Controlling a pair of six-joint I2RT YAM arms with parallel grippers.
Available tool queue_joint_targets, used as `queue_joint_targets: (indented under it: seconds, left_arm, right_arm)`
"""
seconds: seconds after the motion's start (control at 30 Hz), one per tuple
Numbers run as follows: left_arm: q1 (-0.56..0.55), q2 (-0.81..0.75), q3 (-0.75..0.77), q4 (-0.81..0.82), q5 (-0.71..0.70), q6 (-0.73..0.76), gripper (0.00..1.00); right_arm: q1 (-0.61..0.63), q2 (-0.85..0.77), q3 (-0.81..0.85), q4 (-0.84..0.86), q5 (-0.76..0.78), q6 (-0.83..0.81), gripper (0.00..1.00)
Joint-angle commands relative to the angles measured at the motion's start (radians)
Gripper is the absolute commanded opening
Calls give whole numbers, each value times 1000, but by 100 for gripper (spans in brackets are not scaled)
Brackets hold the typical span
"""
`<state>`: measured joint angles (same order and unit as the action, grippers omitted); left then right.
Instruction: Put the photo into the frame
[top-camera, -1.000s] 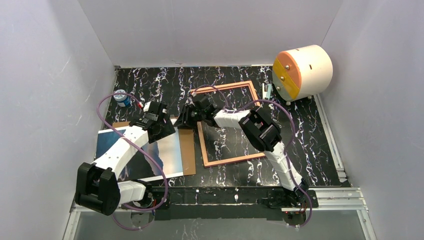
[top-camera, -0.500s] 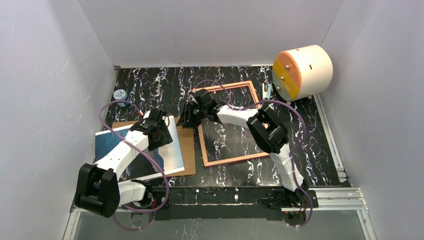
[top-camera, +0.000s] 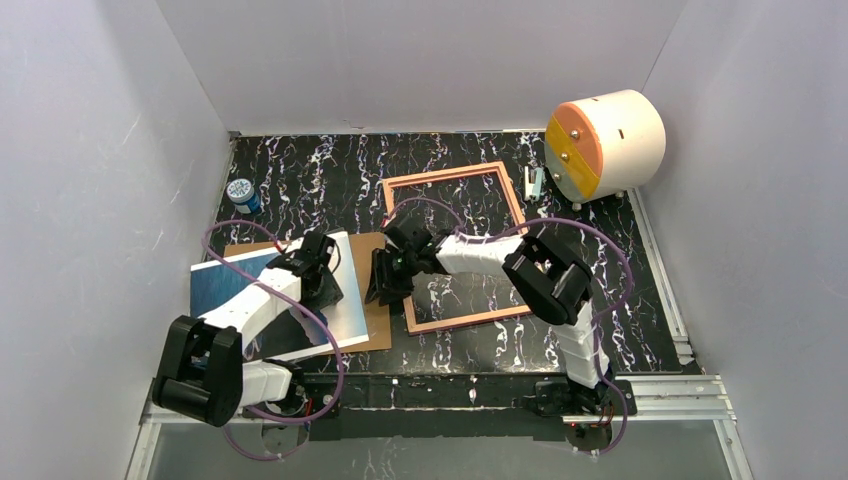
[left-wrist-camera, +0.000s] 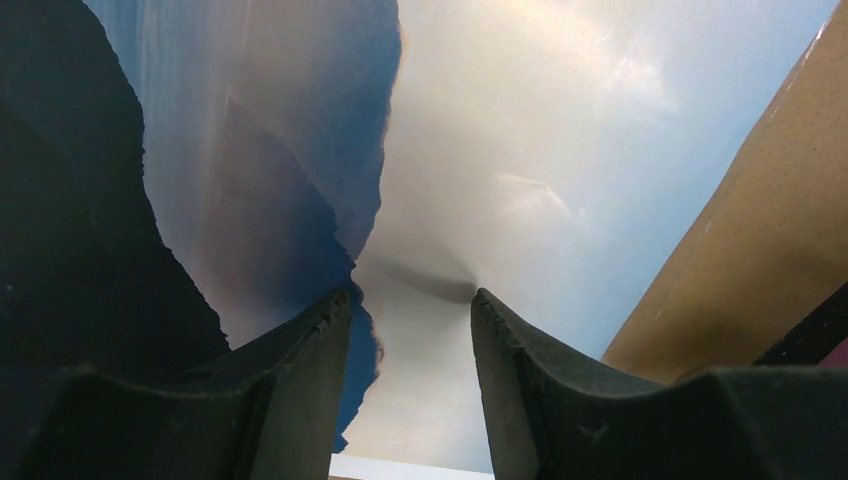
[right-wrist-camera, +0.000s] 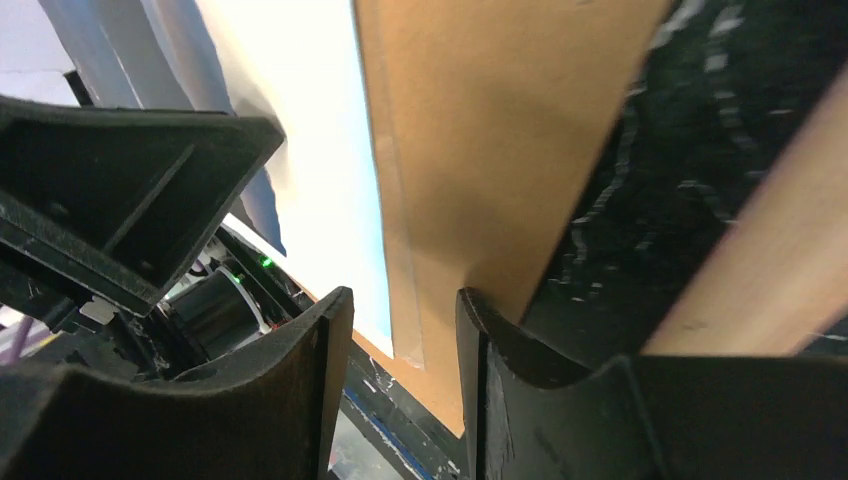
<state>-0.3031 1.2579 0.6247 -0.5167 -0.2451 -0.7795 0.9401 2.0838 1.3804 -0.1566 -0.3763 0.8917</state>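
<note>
Evidently the rectangular sea-cliff print (top-camera: 348, 300) is lying left of the thin pink frame (top-camera: 455, 172), uninserted; left gripper (left-wrist-camera: 410, 300) and right gripper (right-wrist-camera: 405, 300) are standing parted.

We are seeing a blue, dark and pale-orange photo (top-camera: 346, 310) at lower left on a brown board (top-camera: 378, 312), a pinkish frame (top-camera: 455, 176) at centre, a black, white-veined tabletop (top-camera: 330, 180), and a cream drum (top-camera: 625, 135) faced orange and yellow at upper right.

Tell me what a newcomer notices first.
The big cream-and-orange drum in the far right corner. Then the thin frame flat mid-table, and the sea photo on a brown board at left, left gripper over the photo, right gripper at the board's edge.
</note>
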Motion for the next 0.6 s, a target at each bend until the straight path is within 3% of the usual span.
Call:
queue_joint_targets:
  seconds: [0.0,0.3,0.57]
  left_arm:
    - [4,11,-62,31,42,-33,45]
    - [4,12,-124,43,55,-69,42]
    - [4,54,-189,114,109,-99,39]
  right_arm:
    - [49,-22,-15,-12,-5,10,51]
    - [116,11,-12,5,-12,87,51]
    - [117,-96,-183,326,-106,201,57]
